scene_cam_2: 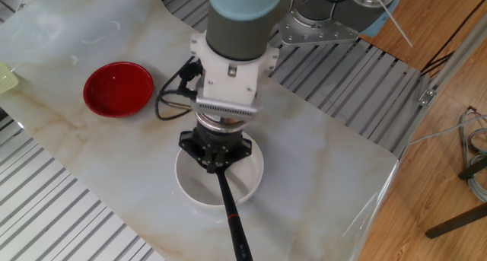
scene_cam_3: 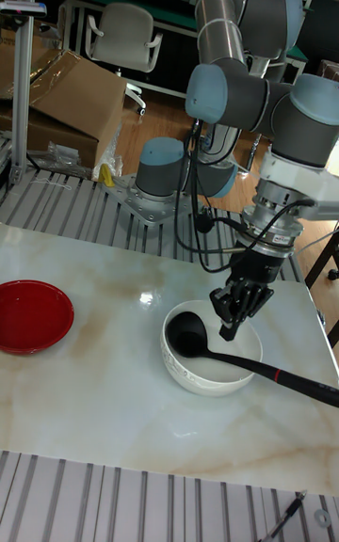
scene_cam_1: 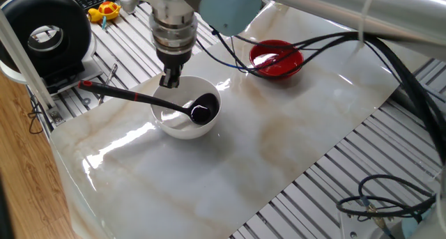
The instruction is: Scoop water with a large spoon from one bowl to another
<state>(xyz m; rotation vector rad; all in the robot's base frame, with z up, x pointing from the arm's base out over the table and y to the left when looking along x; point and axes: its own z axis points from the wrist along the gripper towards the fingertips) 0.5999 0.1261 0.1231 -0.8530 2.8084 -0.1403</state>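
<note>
The large spoon (scene_cam_1: 202, 111), a black ladle, lies with its scoop inside the white bowl (scene_cam_1: 182, 132). Its thin handle (scene_cam_2: 232, 215) rests over the rim, the red end sticking out beyond it. My gripper (scene_cam_1: 171, 81) hangs just above the handle at the bowl's rim, fingers drawn together, holding nothing. In the tall fixed view the gripper (scene_cam_3: 230, 327) hovers over the white bowl (scene_cam_3: 188, 377) beside the scoop (scene_cam_3: 185, 332). The small red bowl (scene_cam_1: 277, 60) (scene_cam_2: 118, 88) (scene_cam_3: 33, 316) stands apart. A glossy sheen of light (scene_cam_1: 267, 57) shows in it.
A black round device (scene_cam_1: 45, 30) and a yellow object (scene_cam_1: 103, 14) sit at the back left on the ribbed metal table. Black cables (scene_cam_1: 230, 52) hang from my arm above the marble sheet (scene_cam_1: 230, 162). Behind the table stand a chair (scene_cam_3: 122, 39) and a cardboard box (scene_cam_3: 66, 114).
</note>
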